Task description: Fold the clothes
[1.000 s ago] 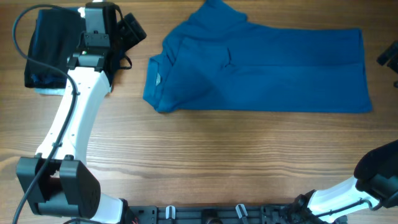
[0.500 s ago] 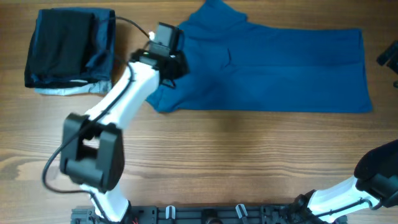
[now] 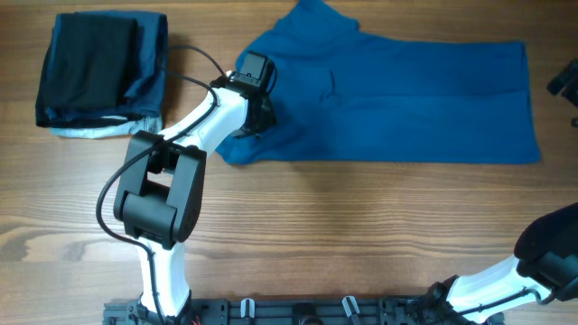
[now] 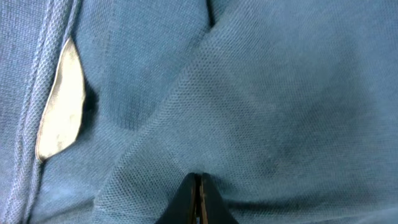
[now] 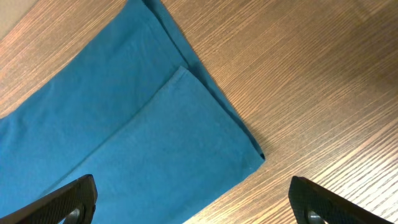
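Observation:
The clothes, a medium-blue polo shirt [image 3: 406, 99], lie flat across the back of the table with the collar end at the left. My left gripper [image 3: 260, 116] is down on that collar end. In the left wrist view its jaws [image 4: 199, 180] are shut, the tips pressed into puckered blue fabric [image 4: 261, 93] beside the white neck label [image 4: 59, 99]. My right gripper [image 5: 193, 193] hangs open above the shirt's hem corner [image 5: 249, 149], with nothing between its fingers [image 5: 74, 199].
A stack of folded dark garments [image 3: 99, 68] sits at the back left on a pale blue folded piece [image 3: 99, 130]. Bare wooden table [image 3: 361, 235] runs along the front. The right arm's base [image 3: 542, 257] stands at the front right.
My left arm swung from the dark stack over to the shirt's collar end, and its gripper went from open to shut there. The right arm has not moved.

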### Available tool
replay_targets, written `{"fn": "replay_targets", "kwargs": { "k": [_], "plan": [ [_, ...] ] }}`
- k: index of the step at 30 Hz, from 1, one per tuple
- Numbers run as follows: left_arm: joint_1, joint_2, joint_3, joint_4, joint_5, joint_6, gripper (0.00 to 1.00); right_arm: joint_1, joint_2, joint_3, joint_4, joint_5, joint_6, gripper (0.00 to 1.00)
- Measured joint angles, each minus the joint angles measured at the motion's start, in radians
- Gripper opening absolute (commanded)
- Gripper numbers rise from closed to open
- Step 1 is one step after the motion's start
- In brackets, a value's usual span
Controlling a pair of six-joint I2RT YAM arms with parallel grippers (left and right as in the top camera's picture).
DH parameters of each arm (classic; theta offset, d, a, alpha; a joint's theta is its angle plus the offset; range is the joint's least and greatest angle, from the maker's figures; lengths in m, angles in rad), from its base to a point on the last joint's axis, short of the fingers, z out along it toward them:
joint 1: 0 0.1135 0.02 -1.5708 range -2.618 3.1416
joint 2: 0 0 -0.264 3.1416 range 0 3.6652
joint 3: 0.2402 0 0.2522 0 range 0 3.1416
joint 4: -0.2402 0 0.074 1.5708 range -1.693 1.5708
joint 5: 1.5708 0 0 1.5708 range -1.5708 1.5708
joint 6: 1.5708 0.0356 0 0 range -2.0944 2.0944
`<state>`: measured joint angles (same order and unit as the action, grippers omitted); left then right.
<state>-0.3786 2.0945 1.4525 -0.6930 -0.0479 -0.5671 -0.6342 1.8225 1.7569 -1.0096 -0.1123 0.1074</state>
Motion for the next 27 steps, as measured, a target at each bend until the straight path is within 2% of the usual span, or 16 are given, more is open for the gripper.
{"fn": "replay_targets", "kwargs": {
  "k": [12,17,19,24,27],
  "plan": [
    [-0.031,0.000,0.015,-0.269,-0.019,-0.031,0.04,0.000,0.000,0.000,0.000,0.000,0.000,1.00],
    [-0.082,-0.021,0.002,-0.299,-0.037,-0.032,0.04,0.000,0.000,0.000,0.000,0.000,0.000,1.00],
    [-0.090,-0.057,0.001,-0.294,-0.037,-0.034,0.12,0.000,0.000,0.000,0.000,0.000,0.000,1.00],
    [-0.076,-0.380,0.043,-0.112,-0.103,-0.038,0.13,0.000,0.000,0.000,0.000,0.000,0.000,0.99],
    [-0.023,-0.510,0.071,-0.072,-0.121,-0.038,0.11,0.000,0.000,0.000,0.002,0.000,0.000,1.00]
  ]
}}
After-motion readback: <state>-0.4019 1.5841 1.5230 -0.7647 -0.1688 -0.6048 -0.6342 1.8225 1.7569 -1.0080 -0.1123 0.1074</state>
